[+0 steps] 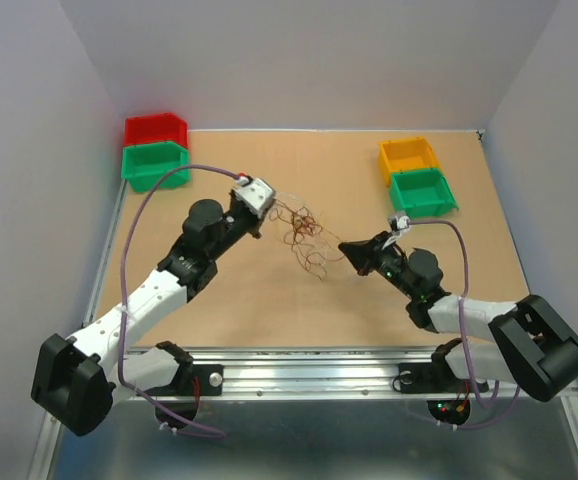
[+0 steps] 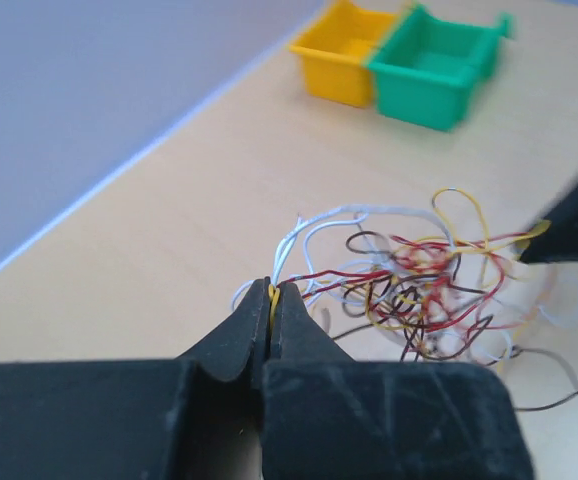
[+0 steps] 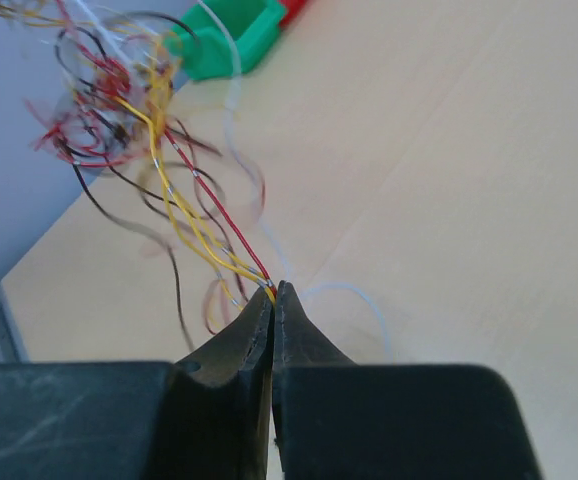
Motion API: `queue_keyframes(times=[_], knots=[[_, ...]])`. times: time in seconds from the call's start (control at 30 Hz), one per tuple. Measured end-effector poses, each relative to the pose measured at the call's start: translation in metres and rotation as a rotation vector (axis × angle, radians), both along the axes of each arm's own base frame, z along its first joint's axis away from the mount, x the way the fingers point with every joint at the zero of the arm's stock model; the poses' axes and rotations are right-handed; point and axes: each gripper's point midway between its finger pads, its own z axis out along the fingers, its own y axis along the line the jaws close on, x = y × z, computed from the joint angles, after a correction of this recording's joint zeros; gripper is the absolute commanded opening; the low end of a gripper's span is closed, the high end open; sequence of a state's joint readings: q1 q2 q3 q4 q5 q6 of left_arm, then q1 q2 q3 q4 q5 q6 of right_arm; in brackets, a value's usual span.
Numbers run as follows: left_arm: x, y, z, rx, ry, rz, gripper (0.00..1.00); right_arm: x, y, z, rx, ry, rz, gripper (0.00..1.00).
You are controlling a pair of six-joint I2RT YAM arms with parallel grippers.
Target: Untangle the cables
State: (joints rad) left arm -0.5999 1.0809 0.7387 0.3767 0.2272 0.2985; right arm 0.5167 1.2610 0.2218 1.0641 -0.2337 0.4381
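My left gripper is clenched on a yellow strand, my right gripper on what looks like yellow and red strands, the cables tangled mid-frame between my 2 arms.

A light brown wooden bench fills the middle of the top view, enclosed by plain pale walls on the left, far and right sides. At its far left corner a red bin sits against the back wall, with the left green bin touching it on the near side. Toward the far right a yellow bin touches the right green bin in front of it. A metal rail runs along the near edge.
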Motion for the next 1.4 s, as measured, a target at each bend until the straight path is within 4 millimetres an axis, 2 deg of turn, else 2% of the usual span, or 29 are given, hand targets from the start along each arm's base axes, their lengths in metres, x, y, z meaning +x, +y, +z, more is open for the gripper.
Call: queue_keyframes(times=[0.07, 0.13, 0.23, 0.43, 0.57, 0.6, 0.63, 0.7, 0.73, 0.77, 0.83, 0.9, 1.0, 1.1, 1.13, 1.2, 1.23, 1.3, 1.33, 1.4], knots=[[0.023, 0.036, 0.021, -0.074, -0.037, 0.179, 0.00, 0.010, -0.011, 0.002, 0.005, 0.018, -0.096, 0.01], [0.038, 0.063, 0.035, -0.128, -0.066, 0.314, 0.00, 0.018, -0.024, -0.001, 0.000, 0.045, -0.185, 0.01], [0.049, 0.087, 0.041, -0.170, -0.085, 0.437, 0.00, 0.026, -0.048, -0.010, -0.017, 0.095, -0.328, 0.01], [0.055, 0.100, 0.041, -0.193, -0.095, 0.517, 0.00, 0.028, -0.084, -0.007, -0.006, 0.126, -0.520, 0.01], [0.061, 0.115, 0.035, -0.190, -0.087, 0.614, 0.00, 0.022, -0.115, -0.003, 0.023, 0.129, -0.663, 0.01], [0.062, 0.118, 0.035, -0.192, -0.087, 0.630, 0.00, 0.019, -0.122, 0.001, 0.040, 0.121, -0.690, 0.03], [0.062, 0.120, 0.035, -0.194, -0.087, 0.642, 0.00, 0.015, -0.130, 0.006, 0.061, 0.110, -0.723, 0.10], [0.062, 0.121, 0.036, -0.197, -0.089, 0.647, 0.00, 0.010, -0.138, 0.013, 0.091, 0.095, -0.750, 0.12], [0.062, 0.116, 0.036, -0.197, -0.088, 0.618, 0.00, 0.008, -0.140, 0.015, 0.101, 0.087, -0.756, 0.21], [0.061, 0.111, 0.037, -0.196, -0.090, 0.587, 0.00, 0.006, -0.141, 0.016, 0.096, 0.080, -0.750, 0.27], [0.057, 0.090, 0.036, -0.185, -0.085, 0.473, 0.00, 0.003, -0.137, 0.018, 0.085, 0.068, -0.717, 0.33], [0.050, 0.060, 0.029, -0.150, -0.072, 0.324, 0.00, 0.001, -0.124, 0.019, 0.062, 0.056, -0.640, 0.36], [0.036, 0.009, 0.005, -0.063, -0.028, 0.142, 0.00, -0.002, -0.106, 0.013, 0.016, 0.057, -0.535, 0.40], [0.008, -0.040, -0.032, 0.042, 0.024, -0.035, 0.00, -0.004, -0.086, -0.004, -0.052, 0.080, -0.421, 0.57], [0.001, -0.050, -0.043, 0.068, 0.039, -0.079, 0.00, -0.005, -0.080, -0.014, -0.079, 0.100, -0.386, 0.67], [-0.009, -0.062, -0.061, 0.110, 0.074, -0.142, 0.02, -0.008, -0.073, -0.034, -0.131, 0.149, -0.342, 0.74], [-0.011, -0.065, -0.068, 0.129, 0.090, -0.164, 0.04, -0.009, -0.072, -0.038, -0.138, 0.159, -0.332, 0.78], [-0.012, -0.071, -0.075, 0.157, 0.109, -0.199, 0.23, -0.010, -0.069, -0.041, -0.144, 0.167, -0.316, 0.81], [-0.012, -0.074, -0.077, 0.170, 0.113, -0.216, 0.41, -0.009, -0.068, -0.039, -0.138, 0.159, -0.313, 0.84], [-0.010, -0.079, -0.077, 0.188, 0.120, -0.236, 0.53, -0.009, -0.067, -0.033, -0.126, 0.143, -0.309, 0.84]])
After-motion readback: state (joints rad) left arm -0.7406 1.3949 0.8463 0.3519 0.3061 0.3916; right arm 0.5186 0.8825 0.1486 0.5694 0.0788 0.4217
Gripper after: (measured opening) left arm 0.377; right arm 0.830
